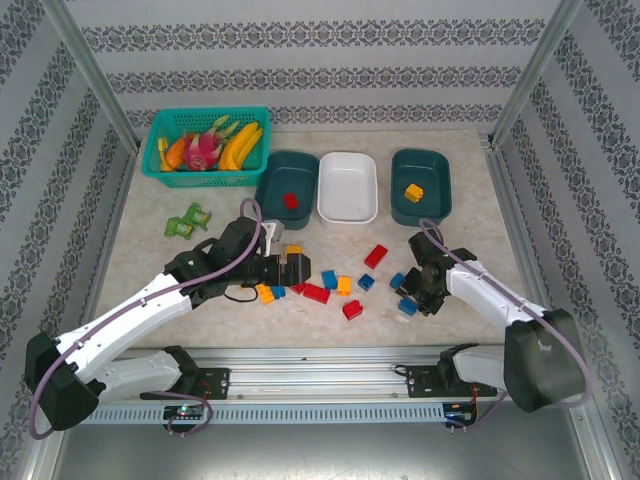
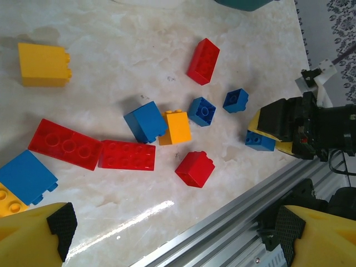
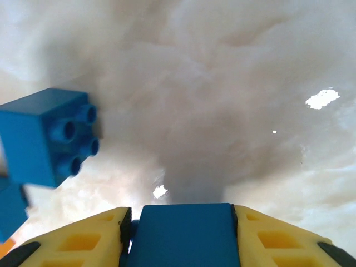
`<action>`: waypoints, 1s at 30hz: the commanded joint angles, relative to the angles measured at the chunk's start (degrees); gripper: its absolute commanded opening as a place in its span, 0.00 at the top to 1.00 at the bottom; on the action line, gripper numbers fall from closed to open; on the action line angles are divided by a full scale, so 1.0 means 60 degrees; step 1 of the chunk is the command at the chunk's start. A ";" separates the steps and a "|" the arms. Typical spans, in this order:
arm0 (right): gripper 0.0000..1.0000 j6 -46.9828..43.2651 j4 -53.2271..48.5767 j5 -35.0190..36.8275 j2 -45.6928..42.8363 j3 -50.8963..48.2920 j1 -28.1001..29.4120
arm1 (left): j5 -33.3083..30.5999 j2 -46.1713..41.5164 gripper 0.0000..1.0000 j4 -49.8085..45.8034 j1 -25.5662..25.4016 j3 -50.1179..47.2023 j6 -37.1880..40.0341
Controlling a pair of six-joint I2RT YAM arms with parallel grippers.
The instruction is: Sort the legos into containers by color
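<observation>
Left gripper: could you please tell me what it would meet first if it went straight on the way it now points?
Probably the small red square plastic brick, lying ahead of the open left gripper; depth is unclear, so the tabletop could come first.

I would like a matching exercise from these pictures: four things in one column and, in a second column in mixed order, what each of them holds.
Column A
1. left dark teal tray
2. right dark teal tray
3. teal mesh basket
4. right gripper

Column B
a. toy fruit
b. blue lego
c. red lego
d. yellow lego

Pairs: 1-c, 2-d, 3-a, 4-b.
</observation>
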 commanded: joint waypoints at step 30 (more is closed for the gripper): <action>0.68 -0.2936 -0.2059 0.0101 1.1795 1.5438 0.0498 | 0.1973 0.7502 0.07 -0.0018 0.3783 0.7852 -0.0280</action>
